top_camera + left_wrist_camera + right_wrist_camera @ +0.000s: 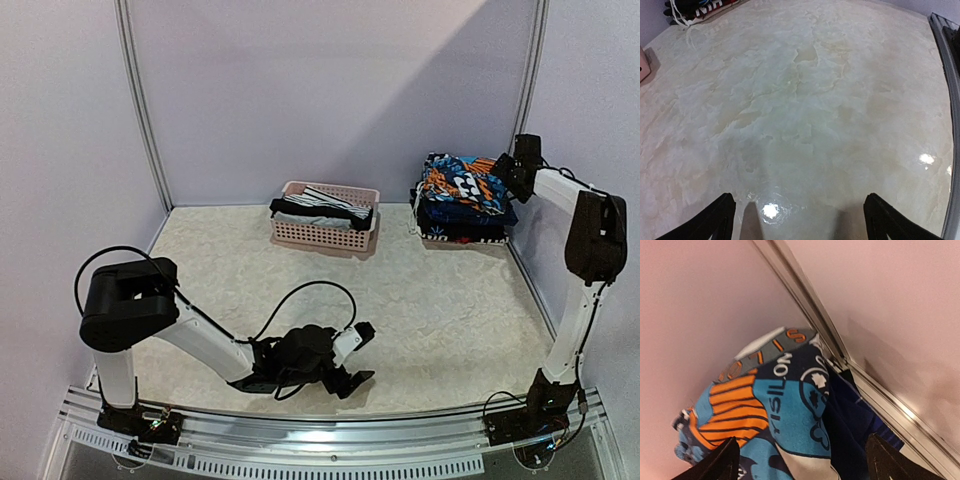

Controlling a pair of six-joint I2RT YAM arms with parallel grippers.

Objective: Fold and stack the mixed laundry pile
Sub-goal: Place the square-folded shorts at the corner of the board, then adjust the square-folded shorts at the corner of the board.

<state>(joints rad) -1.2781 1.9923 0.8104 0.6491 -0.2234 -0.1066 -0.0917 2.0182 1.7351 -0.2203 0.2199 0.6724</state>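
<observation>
By my judgement mostly done: the folded stack (pixel 462 205) sits upper right beneath the spread right claw (pixel 503 172), striped pieces (pixel 322 203) lie in the pink basket (pixel 318 236) at centre, and the left claw (pixel 362 355) hangs spread over the surface (pixel 790 100).

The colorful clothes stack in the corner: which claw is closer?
Right. The right gripper is at the clothes stack, by its upper edge; the left gripper sits low at the table's near edge, far off.
</observation>
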